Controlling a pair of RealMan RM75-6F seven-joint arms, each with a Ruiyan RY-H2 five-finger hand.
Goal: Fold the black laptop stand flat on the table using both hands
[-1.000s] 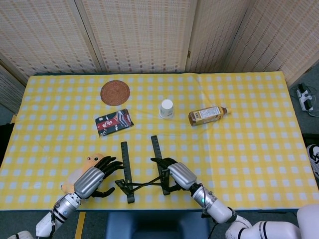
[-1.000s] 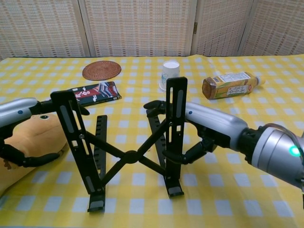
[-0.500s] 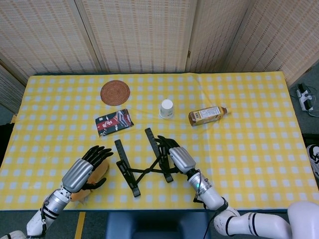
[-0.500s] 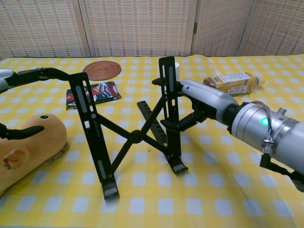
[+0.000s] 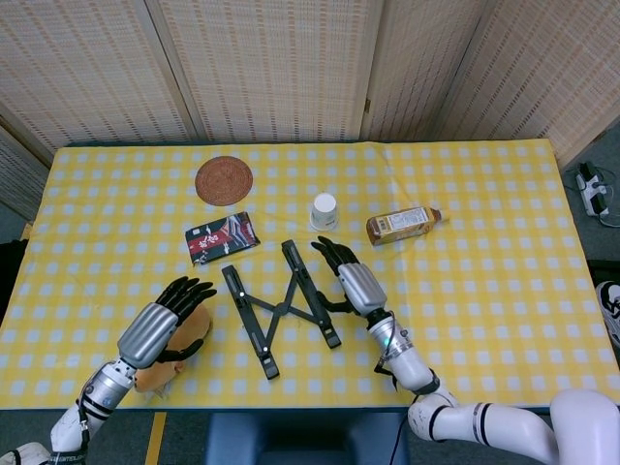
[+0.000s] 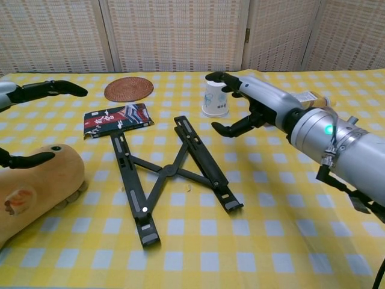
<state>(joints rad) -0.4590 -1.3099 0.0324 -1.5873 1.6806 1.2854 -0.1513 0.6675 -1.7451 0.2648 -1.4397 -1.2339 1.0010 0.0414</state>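
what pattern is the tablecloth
Yellow and white checks, on the tablecloth; it shows best in the head view.

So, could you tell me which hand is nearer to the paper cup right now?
The right hand. It hovers open just beside the paper cup, on its right. The left hand is far off at the table's left, over the plush toy.

Left hand (image 5: pixel 163 321) hovers above the table, dark fingers spread and empty; right hand (image 5: pixel 351 279) hangs raised, silver forearm angled in, fingers apart, gripping nothing.
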